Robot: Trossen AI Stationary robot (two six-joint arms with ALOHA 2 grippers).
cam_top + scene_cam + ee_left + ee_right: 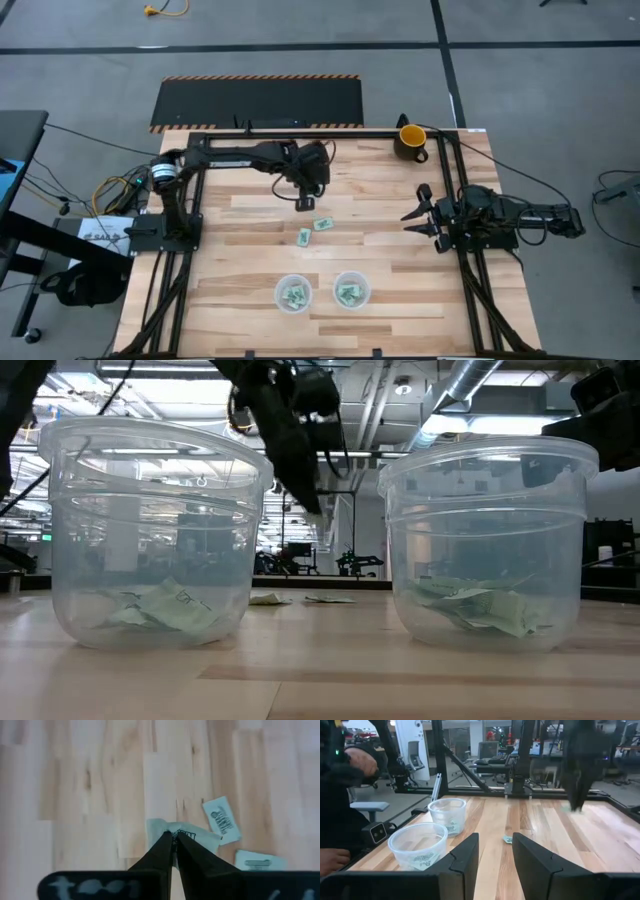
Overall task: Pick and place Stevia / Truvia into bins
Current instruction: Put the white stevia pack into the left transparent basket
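My left gripper (305, 202) hangs over the middle of the table, shut on one light green Stevia packet (200, 836). Two more packets (323, 224) (305, 237) lie flat on the wood just nearer than it, and they also show in the left wrist view (222, 820) (257, 861). Two clear cups (293, 293) (351, 291) stand side by side near the table's near edge, each holding several packets (165, 610) (480, 605). My right gripper (418, 215) waits open at the table's right side, touching nothing. My left gripper pinches the packet between its two fingertips (167, 845), coming from above and pointing down. The packet's paper (156, 827) spreads out on both sides of the fingertips, which hide the exact spot. In the right wrist view the packet (568, 808) hangs at the fingertips, lifted clear of the table.
A yellow-and-black mug (411, 140) stands at the far right corner. Black frame rails (460, 200) run along the table's sides and far edge. Bare wood lies between the loose packets and the cups. A person's hand (332, 860) shows beyond the table's near edge.
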